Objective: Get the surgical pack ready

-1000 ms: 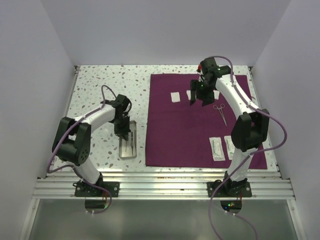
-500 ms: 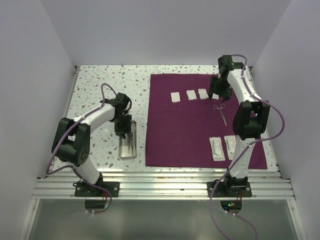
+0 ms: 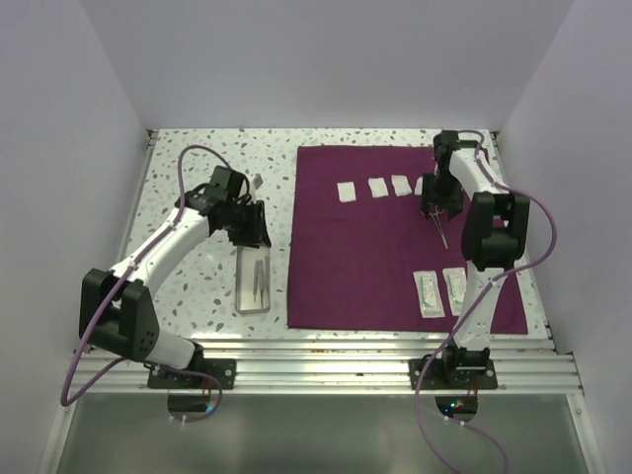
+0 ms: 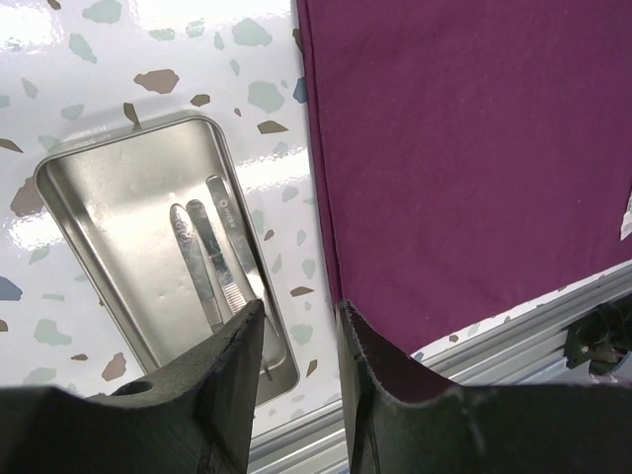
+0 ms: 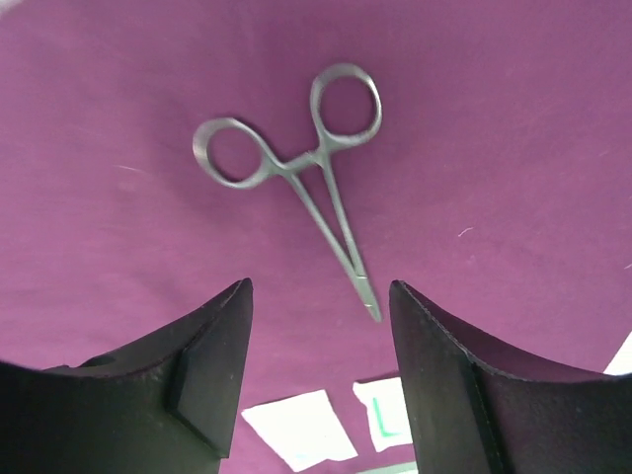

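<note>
Lying flat on the magenta cloth [image 5: 513, 109], ring-handled forceps [image 5: 314, 163] sit just ahead of the right end effector [image 5: 318, 288], its fingers spread and empty. Beside the cloth on the speckled desk [image 4: 99, 59], tweezers [image 4: 212, 257] rest in the steel tray [image 4: 118, 217] before the left end effector [image 4: 299, 308], likewise parted and empty.

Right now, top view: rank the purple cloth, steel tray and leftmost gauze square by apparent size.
1. purple cloth
2. steel tray
3. leftmost gauze square
All lie flat, so nearness to the camera hardly matters.
</note>
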Motion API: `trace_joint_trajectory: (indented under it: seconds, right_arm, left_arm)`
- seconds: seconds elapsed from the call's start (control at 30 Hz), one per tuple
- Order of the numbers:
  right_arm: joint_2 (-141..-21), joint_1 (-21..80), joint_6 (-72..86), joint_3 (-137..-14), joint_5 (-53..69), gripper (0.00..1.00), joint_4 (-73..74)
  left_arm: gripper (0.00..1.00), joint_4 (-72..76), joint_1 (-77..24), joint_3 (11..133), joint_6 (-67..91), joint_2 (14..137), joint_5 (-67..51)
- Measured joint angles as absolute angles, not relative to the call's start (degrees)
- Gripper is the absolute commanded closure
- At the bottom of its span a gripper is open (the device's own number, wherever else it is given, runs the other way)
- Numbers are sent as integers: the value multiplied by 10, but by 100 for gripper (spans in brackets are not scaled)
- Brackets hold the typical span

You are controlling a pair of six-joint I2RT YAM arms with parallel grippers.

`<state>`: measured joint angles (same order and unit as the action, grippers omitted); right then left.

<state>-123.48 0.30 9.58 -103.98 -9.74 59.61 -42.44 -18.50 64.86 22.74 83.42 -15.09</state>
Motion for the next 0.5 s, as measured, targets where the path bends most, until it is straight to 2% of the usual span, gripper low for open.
trace_joint_trajectory:
  seconds: [0.27,0.5]
  right_arm:
    - [-1230,-2,73,-941,-90,49,566]
    - [-1213,-13,64,-917,-84,56,540]
  left_arm:
    - [60,-420,-185,650,227,830,-155]
    - [59,-412,-185,651,228,806,-154]
